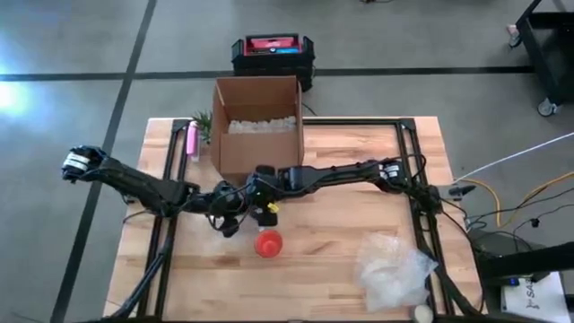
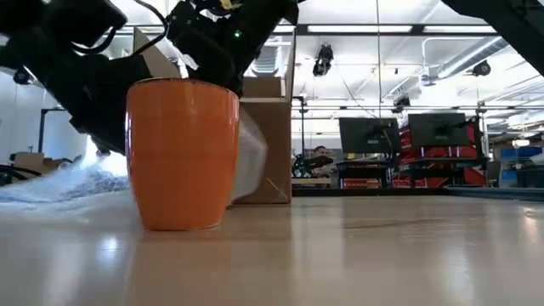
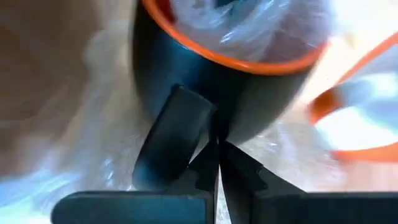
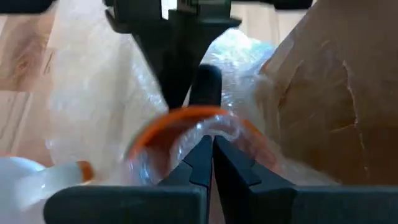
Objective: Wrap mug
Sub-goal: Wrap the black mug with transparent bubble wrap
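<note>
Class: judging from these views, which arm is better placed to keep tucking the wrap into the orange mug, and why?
Probably the right. Its pincer sits shut directly over the orange mug rim, on the bubble wrap inside. The left pincer is closed lower, against the mug's outer wall.

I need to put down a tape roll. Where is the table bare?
Bare wood lies at the table's front left, beside the orange mug, and between mug and plastic heap. Crowded: the middle, where both grippers meet before the cardboard box.
</note>
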You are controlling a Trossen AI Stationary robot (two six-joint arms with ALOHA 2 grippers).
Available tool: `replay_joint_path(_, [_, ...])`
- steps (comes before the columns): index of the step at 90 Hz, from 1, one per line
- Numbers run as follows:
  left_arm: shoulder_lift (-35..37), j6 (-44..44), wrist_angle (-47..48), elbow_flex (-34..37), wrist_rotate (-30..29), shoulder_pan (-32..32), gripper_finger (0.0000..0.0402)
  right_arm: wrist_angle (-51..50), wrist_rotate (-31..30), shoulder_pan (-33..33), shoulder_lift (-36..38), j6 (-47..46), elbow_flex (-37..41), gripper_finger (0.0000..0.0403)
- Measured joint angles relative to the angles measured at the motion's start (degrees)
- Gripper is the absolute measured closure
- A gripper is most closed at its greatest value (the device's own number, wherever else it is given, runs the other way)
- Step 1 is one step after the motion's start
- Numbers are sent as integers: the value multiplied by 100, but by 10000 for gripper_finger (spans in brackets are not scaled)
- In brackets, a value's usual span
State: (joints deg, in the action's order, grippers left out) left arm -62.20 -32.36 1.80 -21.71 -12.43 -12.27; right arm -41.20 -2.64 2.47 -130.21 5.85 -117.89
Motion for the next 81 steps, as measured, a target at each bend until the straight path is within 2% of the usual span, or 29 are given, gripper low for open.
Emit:
replay_joint_path(14, [-198,-11,-313,-54,61,-6,402,-543,36,80,112,-35,7,403])
replay_joint_path(32, [-218,1,195,-652,297,-81,402,-501,-33,64,39,-202,10,403])
replay_joint_path(43, [-182,74,1148,-1254,276,-275,402,-492,-296,66,-124,-127,2,403])
replay_joint_path(60, [-159,-200,3275,-2141,-82,-669,402,-491,-559,75,-136,-83,4,403])
replay_joint_path(70, [-155,-738,4488,-2447,-450,-983,402,-475,-571,75,-98,-49,8,403])
replay_joint_path(81, [-153,-1458,5109,-2394,-392,-1273,401,-475,-619,80,-94,-28,11,403])
